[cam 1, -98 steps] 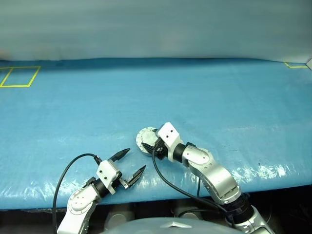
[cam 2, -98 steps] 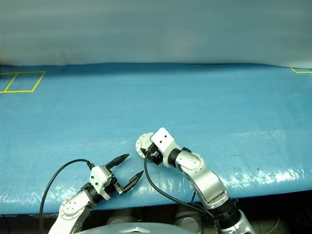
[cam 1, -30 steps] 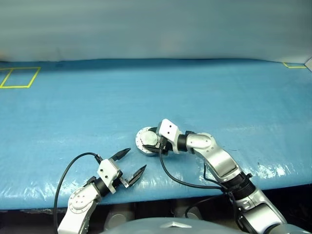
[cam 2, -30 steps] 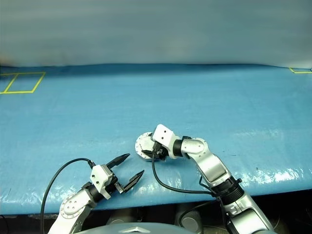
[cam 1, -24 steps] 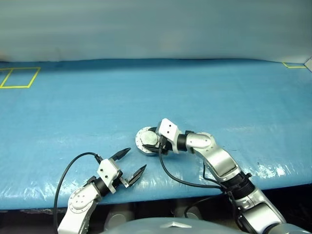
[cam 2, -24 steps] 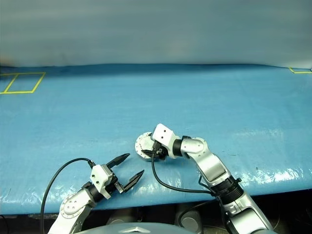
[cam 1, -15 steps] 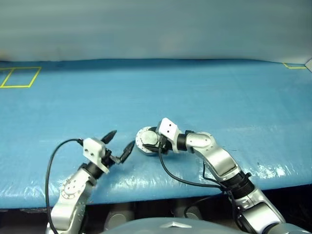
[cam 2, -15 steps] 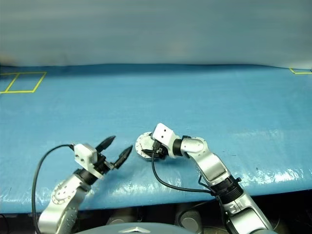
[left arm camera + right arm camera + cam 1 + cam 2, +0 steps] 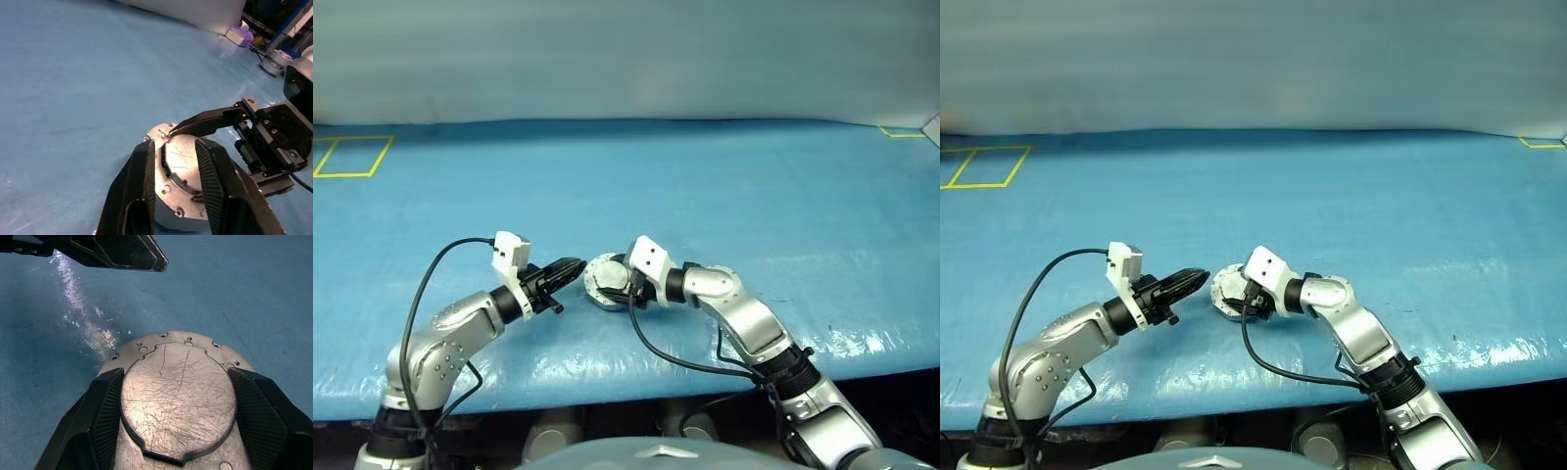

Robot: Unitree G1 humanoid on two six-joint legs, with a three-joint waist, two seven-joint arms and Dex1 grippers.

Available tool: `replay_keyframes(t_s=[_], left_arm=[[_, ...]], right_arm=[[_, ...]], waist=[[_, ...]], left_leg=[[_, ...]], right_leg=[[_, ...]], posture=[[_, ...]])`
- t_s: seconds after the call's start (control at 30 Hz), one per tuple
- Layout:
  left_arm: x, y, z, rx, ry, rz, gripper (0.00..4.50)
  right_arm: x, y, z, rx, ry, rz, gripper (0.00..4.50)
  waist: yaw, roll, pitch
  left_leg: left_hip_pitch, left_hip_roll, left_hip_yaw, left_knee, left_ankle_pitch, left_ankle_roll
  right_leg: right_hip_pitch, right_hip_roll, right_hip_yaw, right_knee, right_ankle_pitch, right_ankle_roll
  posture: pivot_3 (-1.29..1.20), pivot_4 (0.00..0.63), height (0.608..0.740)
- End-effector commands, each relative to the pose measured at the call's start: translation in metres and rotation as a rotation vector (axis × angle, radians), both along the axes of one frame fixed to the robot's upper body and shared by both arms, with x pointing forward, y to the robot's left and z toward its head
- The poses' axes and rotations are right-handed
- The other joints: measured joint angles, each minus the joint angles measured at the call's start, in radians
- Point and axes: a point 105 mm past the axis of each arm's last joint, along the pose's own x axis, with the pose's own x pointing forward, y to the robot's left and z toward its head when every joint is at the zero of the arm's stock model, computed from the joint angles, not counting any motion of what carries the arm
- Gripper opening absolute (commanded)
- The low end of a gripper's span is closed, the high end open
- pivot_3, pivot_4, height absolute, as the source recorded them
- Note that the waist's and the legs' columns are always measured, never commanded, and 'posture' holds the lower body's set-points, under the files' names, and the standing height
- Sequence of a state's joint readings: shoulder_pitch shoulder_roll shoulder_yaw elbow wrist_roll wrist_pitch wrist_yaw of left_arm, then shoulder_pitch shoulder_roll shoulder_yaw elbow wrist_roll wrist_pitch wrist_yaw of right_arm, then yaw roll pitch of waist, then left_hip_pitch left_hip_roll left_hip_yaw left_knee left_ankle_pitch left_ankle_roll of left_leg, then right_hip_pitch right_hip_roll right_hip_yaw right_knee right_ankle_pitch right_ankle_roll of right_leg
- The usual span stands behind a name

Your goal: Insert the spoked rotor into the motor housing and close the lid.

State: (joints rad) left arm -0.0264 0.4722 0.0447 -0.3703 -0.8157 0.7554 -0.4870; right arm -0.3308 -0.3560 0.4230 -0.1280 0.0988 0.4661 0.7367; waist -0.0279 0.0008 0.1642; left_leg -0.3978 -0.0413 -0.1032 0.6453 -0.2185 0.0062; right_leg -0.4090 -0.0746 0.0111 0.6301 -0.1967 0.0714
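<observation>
- The motor housing [image 9: 605, 284] sits on the blue table cover [image 9: 724, 186], near the cover's front edge; it serves as the landmark here.
- The lid [image 9: 178, 399] lies flat on top of the housing, its plain scratched grey outside facing up.
- The spoked rotor cannot be seen with the lid down.
- The right gripper [image 9: 178, 431] reaches the housing from its right side, one black finger [image 9: 102, 416] on each side of the body, spread wide and clasping it.
- The left gripper [image 9: 1197, 278] points at the housing from its left side, tips just beside the rim.
- In the left wrist view its two fingers [image 9: 208, 171] stand close together with a narrow gap, nearly clenched, nothing between them.
- Yellow tape outlines [image 9: 352, 155] lie far behind and to the left of the housing.
</observation>
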Motion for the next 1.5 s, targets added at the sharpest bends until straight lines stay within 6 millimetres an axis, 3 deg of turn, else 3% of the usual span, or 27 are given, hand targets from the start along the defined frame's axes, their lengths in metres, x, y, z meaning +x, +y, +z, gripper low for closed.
replay_keyframes(t_s=[0.03, 0.33, 0.77, 0.9, 1.0, 1.23, 1.37, 1.5], left_arm=[[0.005, -0.006, -0.003, 0.015, 0.025, -0.052, 0.02], [0.017, -0.011, -0.022, 0.100, 0.066, -0.078, 0.02], [0.020, -0.020, -0.026, 0.121, 0.060, -0.102, 0.02], [0.020, -0.019, -0.027, 0.132, 0.059, -0.105, 0.00], [0.020, -0.014, -0.025, 0.130, 0.051, -0.087, 0.00], [0.020, -0.007, -0.023, 0.133, 0.032, -0.080, 0.00], [0.023, -0.008, -0.017, 0.114, -0.002, -0.070, 0.00], [0.024, -0.010, -0.016, 0.111, -0.012, -0.075, 0.00]], right_arm=[[0.007, -0.010, -0.007, -0.042, 0.003, -0.060, 3.03], [0.008, -0.010, -0.008, -0.042, 0.001, -0.067, 3.03], [0.002, -0.012, -0.009, -0.021, 0.054, -0.063, 3.03], [-0.003, -0.019, -0.008, -0.009, 0.050, -0.088, 4.29], [-0.007, -0.032, 0.004, 0.046, 0.050, -0.159, 4.46], [-0.033, -0.052, 0.034, 0.339, 0.285, -0.279, 4.46], [-0.032, -0.059, 0.029, 0.523, 0.462, -0.481, 4.46], [-0.033, -0.048, 0.017, 0.659, 0.675, -0.612, 4.46]], waist=[[0.000, 0.000, 0.000], [0.000, 0.000, 0.000], [0.002, 0.000, 0.000], [0.008, 0.000, 0.000], [0.011, 0.000, 0.000], [0.013, -0.001, 0.000], [0.014, -0.001, 0.000], [0.014, 0.000, 0.000]], left_leg=[[0.000, 0.000, 0.000, 0.000, 0.000, 0.000], [0.000, 0.000, 0.001, -0.001, 0.000, 0.000], [0.000, 0.000, 0.000, -0.001, 0.000, 0.000], [-0.001, 0.000, 0.000, -0.002, 0.000, 0.000], [-0.002, 0.000, 0.000, -0.003, 0.000, 0.000], [-0.007, 0.000, 0.000, -0.005, 0.000, 0.000], [-0.007, 0.001, 0.000, -0.005, 0.000, 0.000], [-0.009, 0.001, 0.000, -0.006, 0.000, 0.000]], right_leg=[[0.000, 0.000, 0.000, 0.000, 0.000, 0.000], [0.000, 0.000, 0.001, 0.000, 0.000, 0.000], [0.000, -0.001, 0.001, -0.001, 0.000, 0.000], [0.000, -0.002, 0.001, -0.002, 0.000, 0.000], [0.000, -0.003, 0.001, -0.003, 0.000, 0.000], [-0.002, -0.003, 0.001, -0.002, 0.000, 0.000], [-0.003, -0.002, 0.001, -0.002, -0.001, -0.001], [-0.006, -0.002, 0.001, -0.002, -0.001, -0.001]], posture=[[0.00, 0.150, 0.740], [0.00, 0.150, 0.740], [0.00, 0.150, 0.740], [0.00, 0.150, 0.740], [0.00, 0.150, 0.740], [0.00, 0.150, 0.740], [0.00, 0.150, 0.740], [0.00, 0.150, 0.740]])
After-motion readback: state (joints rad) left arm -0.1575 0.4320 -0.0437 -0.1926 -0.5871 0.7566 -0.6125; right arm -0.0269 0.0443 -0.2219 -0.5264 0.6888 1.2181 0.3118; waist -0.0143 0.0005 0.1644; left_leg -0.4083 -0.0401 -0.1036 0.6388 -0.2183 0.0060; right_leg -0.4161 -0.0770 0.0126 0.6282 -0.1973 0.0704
